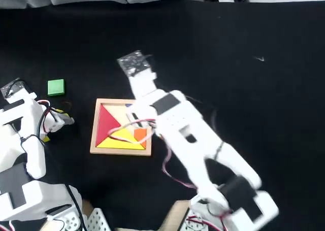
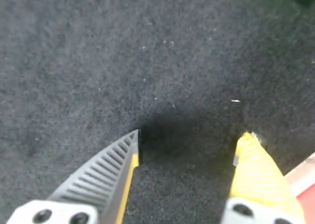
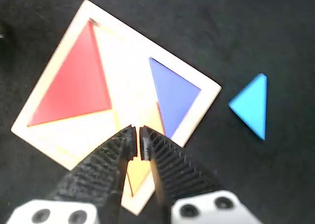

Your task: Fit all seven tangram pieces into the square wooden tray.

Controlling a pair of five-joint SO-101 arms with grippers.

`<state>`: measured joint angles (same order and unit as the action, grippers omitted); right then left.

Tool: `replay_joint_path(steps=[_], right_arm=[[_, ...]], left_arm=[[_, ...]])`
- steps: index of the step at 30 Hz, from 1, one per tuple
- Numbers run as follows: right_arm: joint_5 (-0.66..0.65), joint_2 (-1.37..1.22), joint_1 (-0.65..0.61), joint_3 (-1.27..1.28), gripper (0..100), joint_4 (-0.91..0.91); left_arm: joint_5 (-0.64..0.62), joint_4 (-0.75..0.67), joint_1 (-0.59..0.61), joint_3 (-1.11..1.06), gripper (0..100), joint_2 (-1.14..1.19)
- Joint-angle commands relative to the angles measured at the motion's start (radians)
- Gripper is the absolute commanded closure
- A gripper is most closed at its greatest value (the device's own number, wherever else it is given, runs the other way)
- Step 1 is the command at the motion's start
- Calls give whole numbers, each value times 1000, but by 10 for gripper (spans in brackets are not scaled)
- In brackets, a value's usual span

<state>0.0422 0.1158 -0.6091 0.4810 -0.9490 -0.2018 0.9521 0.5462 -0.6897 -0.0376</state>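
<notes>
One square wooden tray (image 1: 94,139), mid-table, four pieces inside: red triangle (image 1: 107,122), yellow triangle (image 1: 122,140), orange piece (image 1: 140,134), blue triangle (image 3: 172,93).

Two outside: light-blue triangle (image 3: 251,106) just beside the tray, green square (image 1: 56,87) well apart (near left arm).

Right gripper (image 3: 138,130): pinched nearly closed above orange piece.

Left gripper (image 2: 189,135): spread wide over black cloth (image 2: 147,47).

Looking like a robotics lab bench: lying under black cloth (image 1: 264,119), carrying two white plastic arms (image 1: 203,150) trailing bare red and white wires (image 1: 170,167), showing perforated metal brackets (image 1: 96,220) at the near edge.
</notes>
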Motion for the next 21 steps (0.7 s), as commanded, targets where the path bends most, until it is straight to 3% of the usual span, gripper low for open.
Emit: replay_joint_path(steps=[1, 9, 21], right_arm=[[17, -142, -21, -154, 987, 20], [66, -357, -23, -282, 987, -32], [61, -381, -18, -274, 987, -78]], left_arm=[[-11, -11, -16, 4, 690, -5], [-11, -9, -16, 4, 690, -5], [-11, -9, -18, 4, 690, -5]])
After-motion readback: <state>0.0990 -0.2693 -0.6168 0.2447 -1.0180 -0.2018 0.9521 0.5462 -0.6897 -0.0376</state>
